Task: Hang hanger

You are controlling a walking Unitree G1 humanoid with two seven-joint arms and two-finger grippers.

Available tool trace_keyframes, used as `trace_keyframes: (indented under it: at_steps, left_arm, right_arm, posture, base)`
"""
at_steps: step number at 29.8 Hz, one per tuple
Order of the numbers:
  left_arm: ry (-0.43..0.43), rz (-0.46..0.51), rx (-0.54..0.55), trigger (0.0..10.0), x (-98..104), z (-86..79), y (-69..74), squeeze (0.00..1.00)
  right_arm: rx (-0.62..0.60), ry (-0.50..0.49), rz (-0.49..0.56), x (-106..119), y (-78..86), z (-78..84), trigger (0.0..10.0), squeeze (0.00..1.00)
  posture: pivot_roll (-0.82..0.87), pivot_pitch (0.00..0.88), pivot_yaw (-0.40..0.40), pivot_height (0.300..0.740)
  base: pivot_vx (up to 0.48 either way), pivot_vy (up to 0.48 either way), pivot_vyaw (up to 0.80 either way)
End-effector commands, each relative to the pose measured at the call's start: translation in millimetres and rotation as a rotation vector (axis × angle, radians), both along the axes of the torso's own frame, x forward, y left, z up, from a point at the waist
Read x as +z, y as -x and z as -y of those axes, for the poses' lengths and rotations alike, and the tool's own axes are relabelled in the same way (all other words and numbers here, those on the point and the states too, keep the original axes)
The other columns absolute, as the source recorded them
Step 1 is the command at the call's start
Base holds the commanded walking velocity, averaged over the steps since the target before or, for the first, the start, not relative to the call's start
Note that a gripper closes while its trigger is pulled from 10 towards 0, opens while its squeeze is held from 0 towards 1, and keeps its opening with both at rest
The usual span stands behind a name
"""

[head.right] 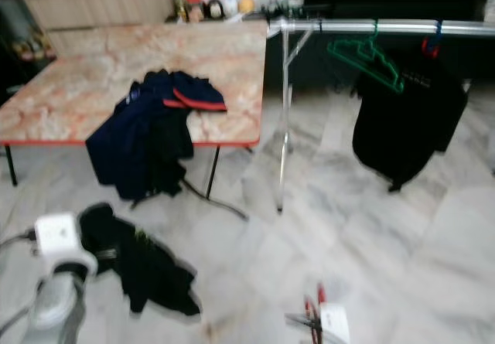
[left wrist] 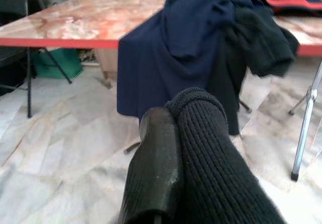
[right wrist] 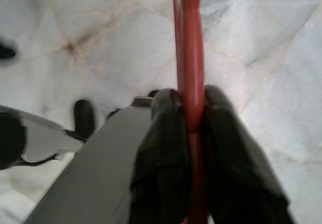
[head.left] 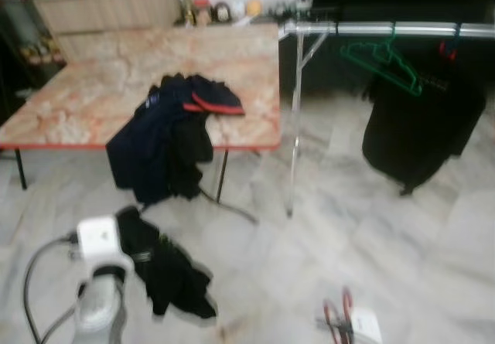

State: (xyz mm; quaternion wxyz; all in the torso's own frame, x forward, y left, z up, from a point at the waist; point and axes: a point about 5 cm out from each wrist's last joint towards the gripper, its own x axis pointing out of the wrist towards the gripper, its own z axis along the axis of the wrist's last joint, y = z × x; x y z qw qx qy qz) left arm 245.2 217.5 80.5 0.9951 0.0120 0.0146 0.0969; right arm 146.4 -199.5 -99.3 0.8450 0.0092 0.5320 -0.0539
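While the rail (head.left: pixel 402 28) stands well ahead of the right gripper (right wrist: pixel 190 114), the carrying step seems in hand; next the hanger (right wrist: pixel 188 58) must be raised and hooked over it. The left gripper (left wrist: pixel 173 148) is clenched on a black knit garment (left wrist: pixel 216 173), beside the table (head.left: pixel 93 89). The hanger, thin, red and smooth, sits clamped between the right fingers (right wrist: pixel 161 143).

red hanger (right wrist: pixel 188 53) | thin plastic bar | clamped in right claw (right wrist: pixel 193 110) | above marble floor
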Motion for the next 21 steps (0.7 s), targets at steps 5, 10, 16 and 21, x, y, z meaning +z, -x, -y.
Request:
trace_keyframes:
  at_steps: [5, 10, 16, 21]
  left_arm:
    - [-0.011, 0.036, 0.022, 10.0, 8, -9.7, -0.8, 0.0]
    - [-0.011, 0.043, 0.025, 10.0, 10, -11.1, -1.2, 0.0]
    - [-0.004, 0.078, -0.008, 10.0, 19, -5.0, -3.1, 0.0]
    - [-0.009, 0.125, -0.027, 10.0, 31, -1.0, -3.0, 0.0]
  right_arm:
    - [0.011, -0.009, 0.028, 3, -9.7, -5.3, 10.0, 0.0]
    - [0.014, -0.008, 0.028, 3, -9.7, -5.4, 10.0, 0.0]
    - [0.02, -0.007, 0.032, 5, -13.4, -4.0, 10.0, 0.0]
    - [0.023, -0.005, 0.045, 8, -21.9, -2.4, 10.0, 0.0]
  posture:
    - [-0.04, 0.0, 0.047, 0.74]
    - [-0.04, 0.0, 0.047, 0.74]
    - [-0.04, 0.0, 0.044, 0.74]
    - [-0.03, 0.0, 0.042, 0.74]
  base:
    - [0.0, 0.434, 0.0]
    - [0.0, 0.386, 0.0]
    - [0.0, 0.0, 0.0]
    - [0.0, 0.0, 0.0]
